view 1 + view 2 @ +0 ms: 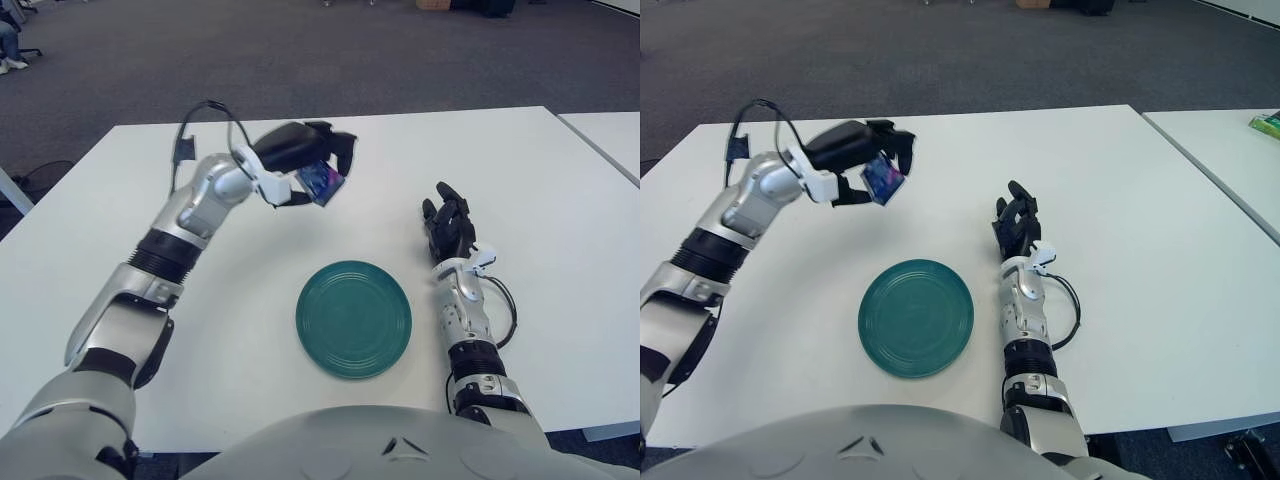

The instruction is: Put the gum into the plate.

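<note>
**Gum held aloft beyond the plate**

Nearest, at the front edge of the white table [560, 180]: a green plate [354, 318], flat and bare, close to the near rim with open tabletop on its left side. Just right of the plate, the right hand [447, 222], fingers loosely extended and gripping nothing, forearm running back toward the near edge; apart from the plate's rim, not touching it.

Farther back and left of the plate: the left hand [305, 152], raised above the tabletop, fingers clenched around the gum [322, 181], a small blue pack tilted with its lower corner pointing down. Pack clear of the table surface, and beyond the plate's far rim rather than over it. Broad bare table between pack and plate, and more behind the hand up to the far edge.

On the right, a narrow gap and then the edge of a second white table [1230, 150], carrying a small green item [1267, 122] at its far side. Past the far edge, grey carpet [300, 60].
</note>
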